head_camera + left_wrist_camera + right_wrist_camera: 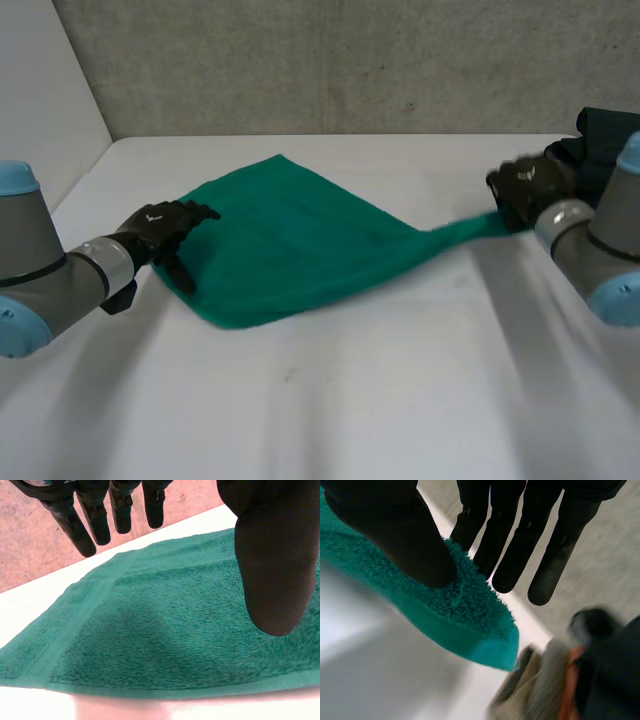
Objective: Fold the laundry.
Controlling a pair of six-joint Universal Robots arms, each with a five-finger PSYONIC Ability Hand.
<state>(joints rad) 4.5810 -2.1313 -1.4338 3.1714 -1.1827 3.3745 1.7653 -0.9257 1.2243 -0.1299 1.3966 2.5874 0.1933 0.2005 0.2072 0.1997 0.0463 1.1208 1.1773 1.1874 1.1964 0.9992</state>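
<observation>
Head view, frame right: my right hand [525, 188] pinches a corner of the green towel [290, 240], thumb against fingers [515, 550]; frame left, my left hand [160, 228] holds its fingers straight and relaxed over the opposite corner.

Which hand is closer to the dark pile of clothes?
Right. The right hand sits just beside the dark pile of clothes, pinching a corner of the green towel. The left hand rests at the towel's opposite side, far across the table.

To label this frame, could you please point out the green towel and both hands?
green towel [300, 240]: head view, middle of the cloth.
left hand [160, 228]: head view, back of the hand.
right hand [525, 187]: head view, back of the hand.
</observation>
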